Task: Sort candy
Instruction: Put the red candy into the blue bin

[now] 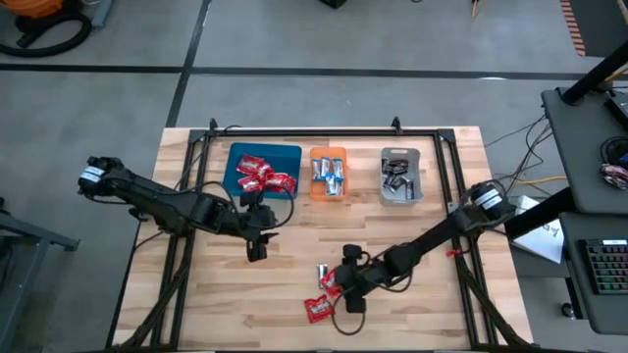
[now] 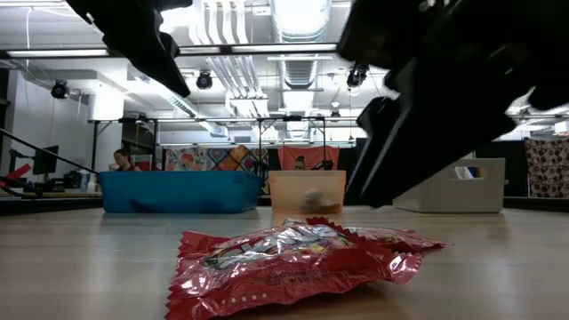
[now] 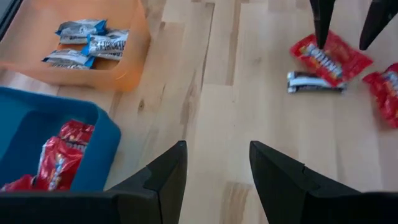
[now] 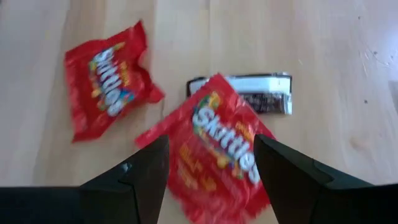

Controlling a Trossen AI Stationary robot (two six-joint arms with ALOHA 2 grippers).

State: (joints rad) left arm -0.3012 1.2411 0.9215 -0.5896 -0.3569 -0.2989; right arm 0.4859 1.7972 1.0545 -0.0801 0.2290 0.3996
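Observation:
Three sweets lie loose on the wooden table near its front middle: a red pack (image 4: 217,149), a second red pack (image 4: 109,81) beside it, and a dark-and-white bar (image 4: 261,93) partly under the first. My right gripper (image 4: 211,180) is open, slanting down over the first red pack (image 3: 333,56), one finger to each side of its middle. My left gripper (image 3: 217,174) hangs open above bare table, left of centre (image 1: 257,245), with nothing between its fingers. In the low view the nearest red pack (image 2: 293,262) lies flat on the table. My right gripper comes slanting down from the table's right over the red pack's middle (image 4: 214,134), its fingers spread narrower than the pack. I cannot tell whether a fingertip (image 3: 320,37) touches the wrapper. The pack lies flat on the table.
Along the far side stand a blue tray (image 1: 235,152) with red packs, an orange tray (image 1: 329,151) with blue-and-white sweets and a grey tray (image 1: 400,151) with dark ones. A black frame edges the table. Bare wood lies between the trays and the loose sweets.

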